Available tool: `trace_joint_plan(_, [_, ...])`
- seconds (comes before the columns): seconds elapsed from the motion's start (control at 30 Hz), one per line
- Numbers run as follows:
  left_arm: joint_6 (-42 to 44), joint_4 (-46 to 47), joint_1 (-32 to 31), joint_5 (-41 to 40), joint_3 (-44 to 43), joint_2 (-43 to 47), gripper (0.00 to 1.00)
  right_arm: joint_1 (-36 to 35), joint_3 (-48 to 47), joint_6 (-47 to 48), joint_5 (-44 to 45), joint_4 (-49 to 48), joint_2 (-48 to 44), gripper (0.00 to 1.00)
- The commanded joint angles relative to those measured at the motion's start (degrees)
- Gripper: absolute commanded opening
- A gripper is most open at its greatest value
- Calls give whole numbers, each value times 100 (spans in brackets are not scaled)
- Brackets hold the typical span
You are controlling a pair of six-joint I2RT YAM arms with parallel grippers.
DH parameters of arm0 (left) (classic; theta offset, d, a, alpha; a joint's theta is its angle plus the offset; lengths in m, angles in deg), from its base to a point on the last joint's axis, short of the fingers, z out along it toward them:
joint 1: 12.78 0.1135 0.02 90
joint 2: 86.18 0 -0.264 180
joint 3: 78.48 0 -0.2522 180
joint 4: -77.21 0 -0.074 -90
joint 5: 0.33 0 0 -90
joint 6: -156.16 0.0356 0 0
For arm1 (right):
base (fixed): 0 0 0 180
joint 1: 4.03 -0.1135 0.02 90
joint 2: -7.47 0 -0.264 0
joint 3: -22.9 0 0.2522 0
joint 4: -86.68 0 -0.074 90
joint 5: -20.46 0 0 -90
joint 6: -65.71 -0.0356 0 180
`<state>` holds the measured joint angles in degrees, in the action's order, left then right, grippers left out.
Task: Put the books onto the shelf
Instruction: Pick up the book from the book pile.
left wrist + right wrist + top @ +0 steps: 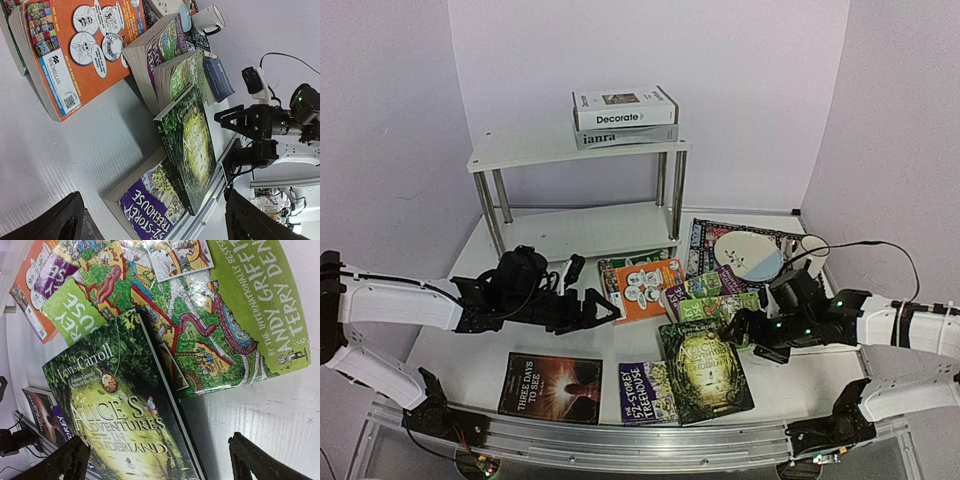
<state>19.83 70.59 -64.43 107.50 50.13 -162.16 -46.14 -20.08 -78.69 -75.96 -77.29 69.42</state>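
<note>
My right end effector (742, 330) hangs released, jaws wide, over the far right corner of the green Alice book (705, 368), whose long axis runs from there toward the tabletop's near edge, so I judge that arm the nearer. The left end effector (608, 308), also released, sits beside the orange book (650, 288). The shelf (520, 152) stands at the far edge, with two books (623, 118) on top.

Shelf (535, 148) top tier: right half is taken by the Decorate/ianra stack (623, 120) — left half is open board. Lower tier (582, 230) is open across, entry between the front chrome legs (678, 195). Book cluster (698, 312) fills the table between left gripper (612, 309) and right gripper (732, 328). Placemat (702, 236), plate (746, 253) and mug (813, 254) block the far right corner.
</note>
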Motion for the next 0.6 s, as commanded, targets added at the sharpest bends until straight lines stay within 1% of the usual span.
trace_joint_plan(0.0, [1, 250, -208, -78, -156, -169, 100, -9, -328, 502, -156, 413, 272, 98])
trace_joint_plan(0.13, [-101, 375, -421, -197, -193, -370, 100, -18, -381, 728, -431, 368, 506, 97])
trace_joint_plan(0.37, [-685, 1458, -625, 113, 74, -915, 97, -141, -284, 817, -792, -294, 930, 92])
trace_joint_plan(0.5, [-690, 1564, -640, 56, 65, -1000, 95, -218, -242, 828, -822, -619, 1169, 89])
trace_joint_plan(0.57, [-661, 1571, -640, 20, 58, -1001, 91, -241, -256, 848, -836, -719, 1297, 87])
